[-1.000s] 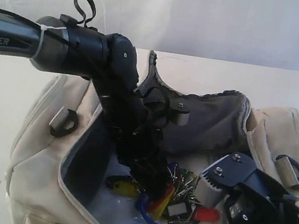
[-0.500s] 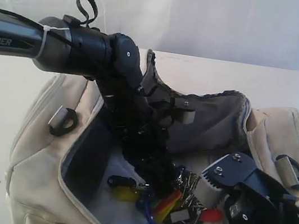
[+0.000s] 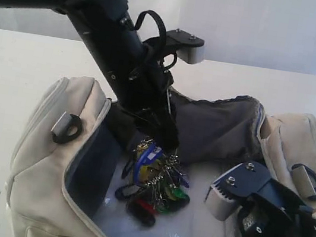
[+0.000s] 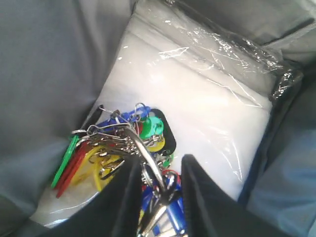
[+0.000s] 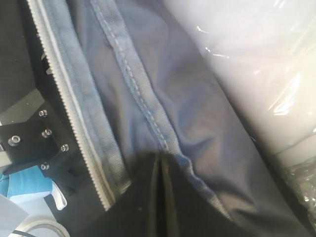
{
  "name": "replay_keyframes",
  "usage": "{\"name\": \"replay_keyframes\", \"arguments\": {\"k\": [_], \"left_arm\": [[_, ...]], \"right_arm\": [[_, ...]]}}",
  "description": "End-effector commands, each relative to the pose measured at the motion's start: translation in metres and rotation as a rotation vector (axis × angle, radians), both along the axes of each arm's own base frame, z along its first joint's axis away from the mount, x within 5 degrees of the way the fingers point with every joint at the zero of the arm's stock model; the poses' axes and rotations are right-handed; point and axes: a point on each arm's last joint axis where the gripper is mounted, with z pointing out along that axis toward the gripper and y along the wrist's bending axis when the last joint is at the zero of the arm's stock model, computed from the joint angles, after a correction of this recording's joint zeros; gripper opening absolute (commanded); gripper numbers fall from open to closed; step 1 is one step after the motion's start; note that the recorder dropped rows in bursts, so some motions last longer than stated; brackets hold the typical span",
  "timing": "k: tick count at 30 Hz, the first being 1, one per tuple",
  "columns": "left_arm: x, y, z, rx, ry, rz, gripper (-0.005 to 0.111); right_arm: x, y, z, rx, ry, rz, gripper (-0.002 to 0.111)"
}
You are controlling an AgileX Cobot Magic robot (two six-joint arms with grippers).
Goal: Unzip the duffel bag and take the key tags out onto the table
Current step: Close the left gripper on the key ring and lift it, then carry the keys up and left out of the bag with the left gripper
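The cream duffel bag [image 3: 50, 155] lies unzipped on the white table [image 3: 9, 71], its dark lining [image 3: 216, 131] showing. My left gripper [image 3: 163, 142] reaches down into the opening and is shut on the metal ring of the key tags [image 3: 157, 181]. The bunch dangles below it over the bag's bottom. In the left wrist view the key tags [image 4: 123, 148] spread out ahead of the left gripper [image 4: 158, 190]; yellow, red, green and blue tags show. My right gripper [image 5: 160, 170] is shut on the bag's lining edge beside the zip teeth [image 5: 64, 108], at the near right of the opening.
A white plastic-wrapped filler [image 4: 197, 98] covers the bag's floor under the tags. Black strap rings [image 3: 67, 128] [image 3: 308, 178] sit at the bag's ends. The far flap [image 3: 229, 124] stands up behind the tags. The right arm's wrist [image 3: 244, 183] hangs over the near right rim.
The left arm has risen sharply, and the key tags have come up off the bag's floor with it and shifted left. The right arm has kept its place.
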Motion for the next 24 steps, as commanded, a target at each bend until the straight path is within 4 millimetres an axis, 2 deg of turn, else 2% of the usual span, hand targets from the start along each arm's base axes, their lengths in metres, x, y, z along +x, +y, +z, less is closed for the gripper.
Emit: {"name": "replay_keyframes", "arguments": {"k": [1, 8, 16, 24], "left_arm": [[-0.010, 0.006, 0.022, -0.031, -0.034, -0.001, 0.000], [-0.018, 0.014, 0.044, -0.057, -0.116, 0.006, 0.000], [-0.031, 0.027, 0.083, -0.122, -0.290, 0.048, 0.000], [-0.045, 0.073, 0.125, -0.141, -0.430, 0.187, 0.000]], "right_arm": [[-0.004, 0.001, 0.000, 0.005, 0.016, 0.013, 0.000], [-0.003, 0.001, 0.000, 0.007, 0.007, 0.007, 0.000], [-0.003, 0.001, 0.000, 0.009, -0.002, 0.002, 0.000], [-0.002, 0.001, 0.000, 0.009, -0.004, -0.002, 0.000]]}}
